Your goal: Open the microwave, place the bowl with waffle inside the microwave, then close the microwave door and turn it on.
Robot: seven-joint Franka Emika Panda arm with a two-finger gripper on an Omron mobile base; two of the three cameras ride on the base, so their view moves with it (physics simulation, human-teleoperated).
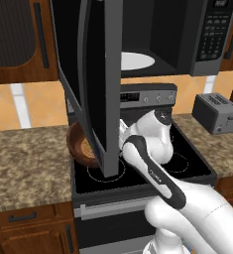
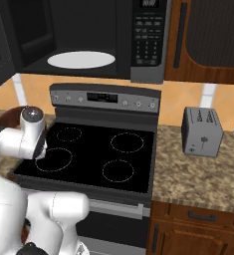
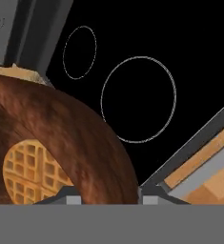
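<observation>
The microwave [image 1: 187,39] hangs above the stove with its cavity exposed and a white turntable [image 2: 81,59] inside. The microwave door [image 1: 95,84] is swung wide open toward me, over the stove's left side. The bowl with waffle [image 1: 78,144] is tilted just left of the door's lower edge, above the stove's front-left burner. In the hand view the bowl [image 3: 80,138] is close up with the golden waffle [image 3: 30,171] at its bottom. My gripper [image 3: 108,199] is shut on the bowl's wall, one fingertip inside and one outside.
The black stove [image 2: 88,154] lies below with several burner rings. A grey toaster [image 2: 201,132] stands on the granite counter to the right. The microwave's keypad [image 2: 148,37] is on its right side. Wooden cabinets flank the microwave.
</observation>
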